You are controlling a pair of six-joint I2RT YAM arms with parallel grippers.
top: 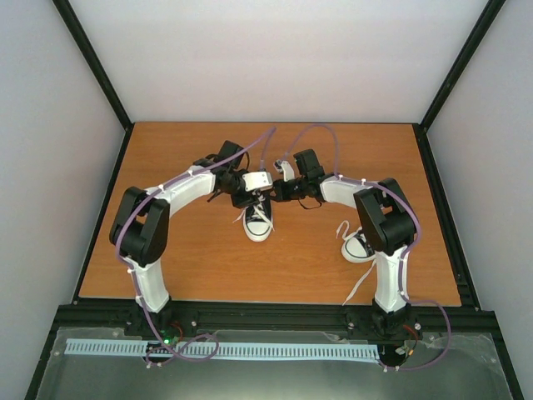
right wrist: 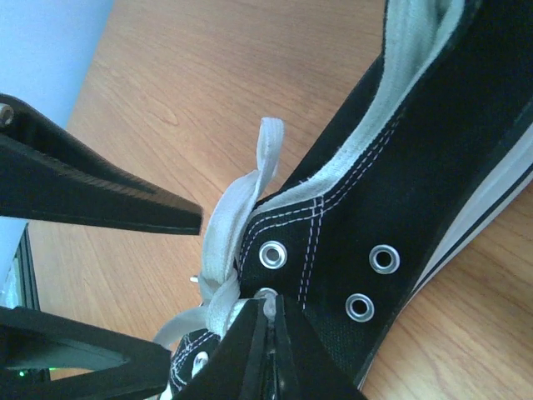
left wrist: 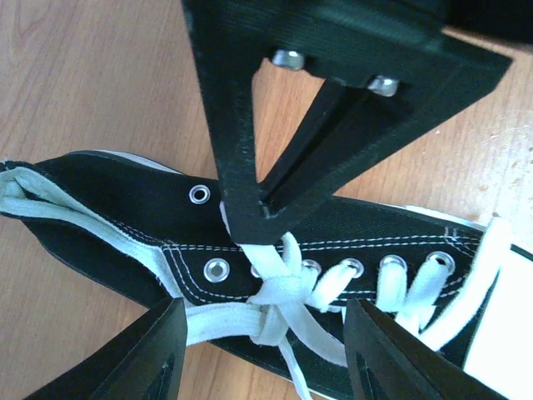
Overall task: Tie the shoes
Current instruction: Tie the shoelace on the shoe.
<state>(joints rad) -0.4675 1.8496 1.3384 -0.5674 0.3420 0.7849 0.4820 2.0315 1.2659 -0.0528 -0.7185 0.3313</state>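
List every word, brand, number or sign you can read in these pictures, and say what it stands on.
None can be read. The black shoe, its white laces and the table bear no visible lettering; the second shoe, seen only from above, is too small to tell.

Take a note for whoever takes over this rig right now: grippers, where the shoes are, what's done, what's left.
Left gripper: open, straddling the lace crossing on the middle shoe.
Right gripper: shut on a lace of that shoe.
Second shoe: beside the right arm, laces loose.
Done: first crossing on the middle shoe, no bow visible.
Left: finish that bow, then tie the second shoe.
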